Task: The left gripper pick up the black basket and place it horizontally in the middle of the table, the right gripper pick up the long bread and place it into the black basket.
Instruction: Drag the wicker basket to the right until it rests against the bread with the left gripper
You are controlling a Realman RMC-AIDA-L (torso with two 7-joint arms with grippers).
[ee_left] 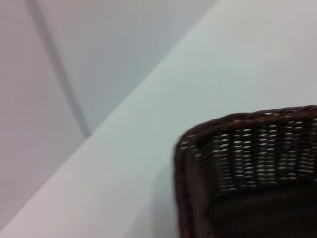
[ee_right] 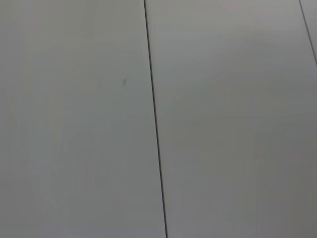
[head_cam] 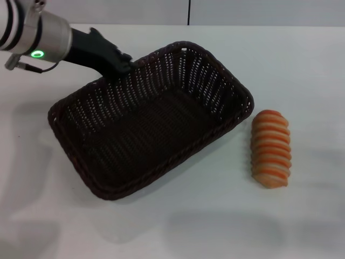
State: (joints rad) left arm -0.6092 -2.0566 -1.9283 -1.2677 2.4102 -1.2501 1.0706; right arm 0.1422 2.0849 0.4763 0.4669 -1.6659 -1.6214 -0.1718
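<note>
The black basket (head_cam: 156,124) lies on the white table (head_cam: 302,65), turned diagonally, and nothing lies in it. My left gripper (head_cam: 123,65) reaches in from the upper left, and its dark fingers sit at the basket's far rim. A corner of the basket also shows in the left wrist view (ee_left: 247,168). The long bread (head_cam: 270,148) lies on the table to the right of the basket, apart from it. My right gripper is out of view; its wrist view shows only a plain grey wall.
A grey wall with a dark vertical seam (head_cam: 189,12) stands behind the table's far edge. White tabletop surrounds the basket and the bread.
</note>
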